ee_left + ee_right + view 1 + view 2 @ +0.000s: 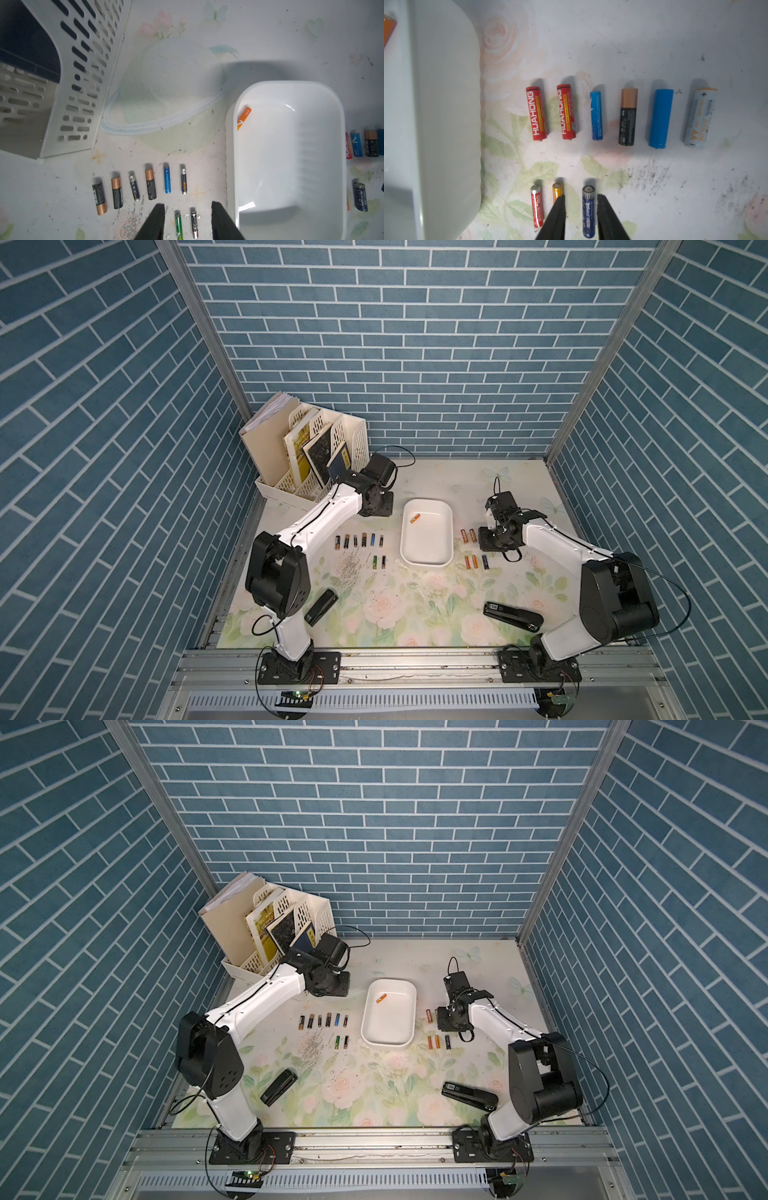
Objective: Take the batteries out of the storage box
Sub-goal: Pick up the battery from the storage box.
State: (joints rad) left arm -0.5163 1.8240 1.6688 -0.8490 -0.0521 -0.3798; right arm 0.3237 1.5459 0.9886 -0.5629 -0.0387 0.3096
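The batteries (pixel 364 540) are, in both top views, laid nearly all in rows on the table (pixel 415 614) at either side of the storage box (pixel 428 543). One orange battery (pixel 415 517) is left inside it, near the left gripper (pixel 376 506) on its box side, and across the box from the right gripper (pixel 496 539). In the left wrist view the left gripper's jaws are seen apart and empty, and the orange battery (pixel 243 118) lies beyond them, slanted, just beside the box wall, one end hidden by the rim. A finger could be blocked by that wall, the round cell rolled away, or the light box pushed into the rows. In the right wrist view the right gripper's jaws are apart, nothing clamped. A dark blue battery (pixel 588 212) is seen between them and could be knocked out of line when that arm is lifted.
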